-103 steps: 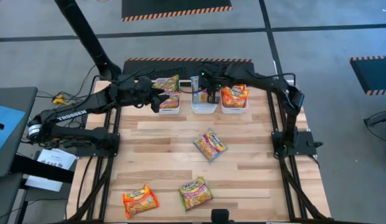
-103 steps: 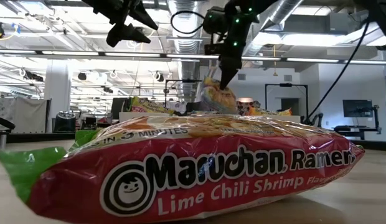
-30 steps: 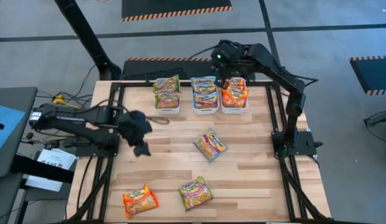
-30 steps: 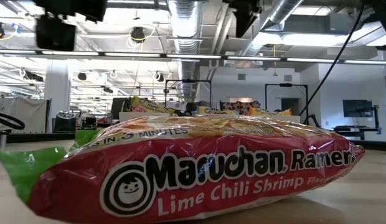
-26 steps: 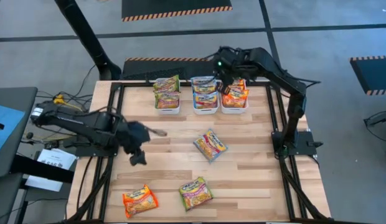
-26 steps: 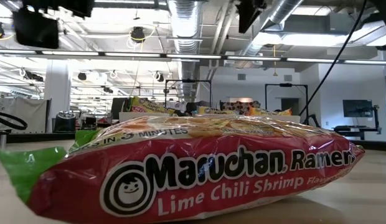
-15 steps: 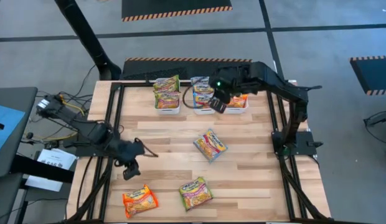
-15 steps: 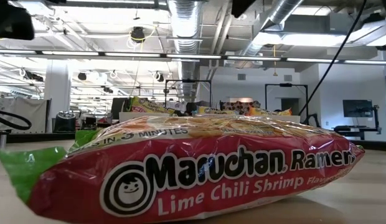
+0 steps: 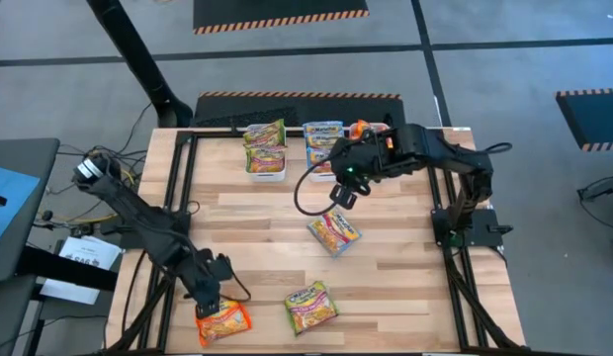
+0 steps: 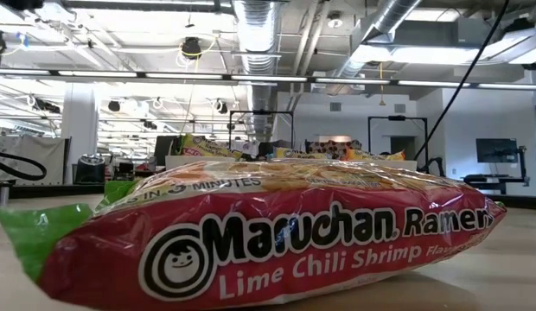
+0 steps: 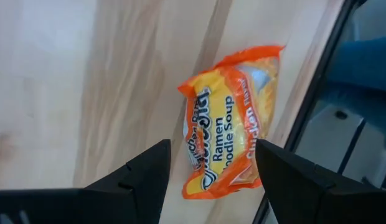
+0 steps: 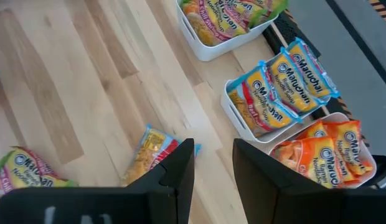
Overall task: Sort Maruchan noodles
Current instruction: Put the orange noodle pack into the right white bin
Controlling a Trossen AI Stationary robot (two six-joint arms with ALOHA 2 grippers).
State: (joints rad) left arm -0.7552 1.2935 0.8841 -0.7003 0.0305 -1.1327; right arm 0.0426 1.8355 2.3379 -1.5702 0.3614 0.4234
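Observation:
Three Maruchan noodle packets lie flat on the wooden table: an orange one (image 9: 222, 319) at the near left, a green-and-red one (image 9: 310, 305) near the front edge, and a blue-edged one (image 9: 333, 229) in the middle. My left gripper (image 9: 212, 297) hovers open just above the orange packet (image 11: 230, 146), which shows between its fingers. My right gripper (image 9: 344, 193) hangs open with a narrow gap, on the far side of the middle packet (image 12: 157, 149) and above it. The low view is filled by the green-and-red packet (image 10: 268, 233).
Three white bins stand in a row at the far edge: one with green packets (image 9: 266, 150), one with blue packets (image 9: 323, 141), one with orange packets (image 12: 330, 146), partly under my right arm. The table's black frame rails (image 9: 178, 198) run along both sides.
My left gripper has swung from the table's left middle toward the near edge and come down over the orange packet. My right gripper has left the bins at the far edge and moved toward the near edge, to the middle packet. No packet has moved.

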